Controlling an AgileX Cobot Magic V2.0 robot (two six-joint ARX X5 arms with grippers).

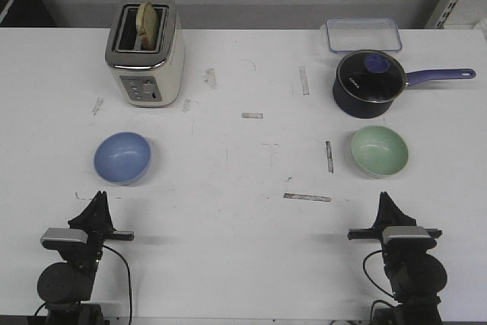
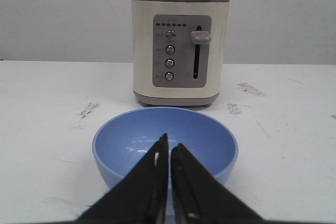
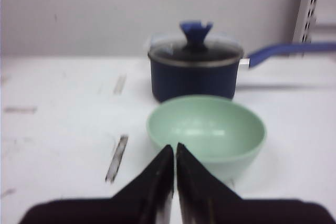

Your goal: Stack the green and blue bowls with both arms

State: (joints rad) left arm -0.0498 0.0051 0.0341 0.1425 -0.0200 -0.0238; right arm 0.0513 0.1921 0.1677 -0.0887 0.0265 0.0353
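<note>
The blue bowl [image 1: 122, 157] sits upright on the white table at the left; it also shows in the left wrist view [image 2: 165, 142]. The green bowl [image 1: 380, 150] sits upright at the right, in front of the saucepan; it also shows in the right wrist view [image 3: 206, 131]. My left gripper [image 1: 99, 199] is shut and empty, low near the front edge, a short way in front of the blue bowl [image 2: 170, 145]. My right gripper [image 1: 384, 199] is shut and empty, just in front of the green bowl [image 3: 175, 147].
A cream toaster [image 1: 144, 51] with toast stands at the back left. A dark blue lidded saucepan [image 1: 370, 83] with a long handle stands behind the green bowl. A clear lidded box [image 1: 363, 34] lies at the back right. Tape marks dot the table [image 1: 251, 188].
</note>
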